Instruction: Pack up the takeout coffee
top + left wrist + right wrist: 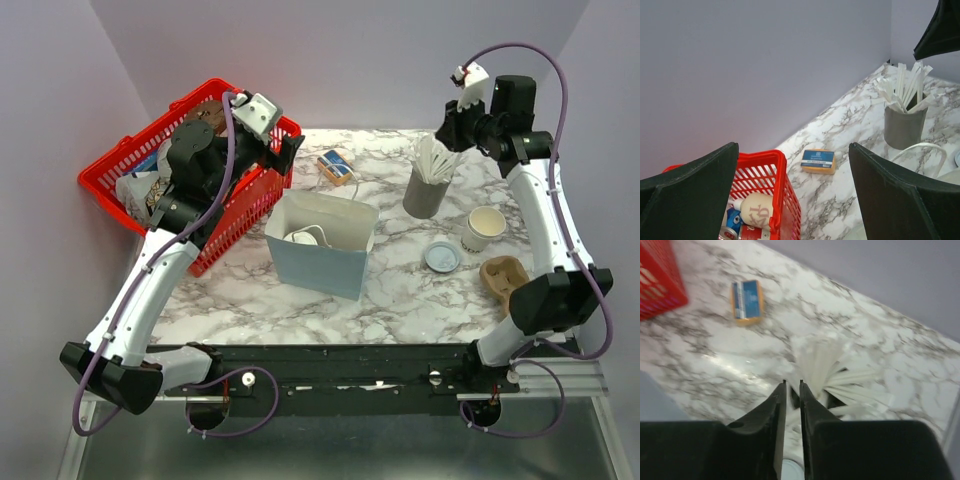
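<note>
Inside the pale blue paper bag [322,262], the takeout coffee [303,238] shows only its white lid; the bag's wall hides its body. The left arm [160,275] covers much of the red basket [245,205], and what lies in it is too jumbled to name from above. The right wrist view is smeared. There the white straws [830,365] blur together, and whether the right fingers [772,425] pinch one in their narrow slit cannot be told.

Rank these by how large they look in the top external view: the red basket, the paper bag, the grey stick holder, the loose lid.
Largest to smallest:
1. red basket
2. paper bag
3. grey stick holder
4. loose lid
</note>
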Robot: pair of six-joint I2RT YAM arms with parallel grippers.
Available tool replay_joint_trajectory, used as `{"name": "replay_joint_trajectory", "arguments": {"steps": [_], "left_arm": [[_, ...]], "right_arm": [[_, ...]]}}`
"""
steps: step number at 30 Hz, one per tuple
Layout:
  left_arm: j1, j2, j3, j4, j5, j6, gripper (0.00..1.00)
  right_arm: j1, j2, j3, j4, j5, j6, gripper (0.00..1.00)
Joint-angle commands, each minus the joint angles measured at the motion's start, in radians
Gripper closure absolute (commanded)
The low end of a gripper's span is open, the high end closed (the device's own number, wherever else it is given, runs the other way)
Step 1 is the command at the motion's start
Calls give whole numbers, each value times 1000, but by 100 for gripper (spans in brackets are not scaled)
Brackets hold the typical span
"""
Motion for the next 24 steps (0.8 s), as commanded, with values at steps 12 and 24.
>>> {"name": "replay_joint_trajectory", "arguments": {"steps": [12,24], "left_arm": [[12,-36,14,-108,-3,13,2],[15,-39,5,-105,10,13,2]], "right_arm": [[-51,159,70,5,366,143,50],[-80,157,11,2,366,156,49]]}}
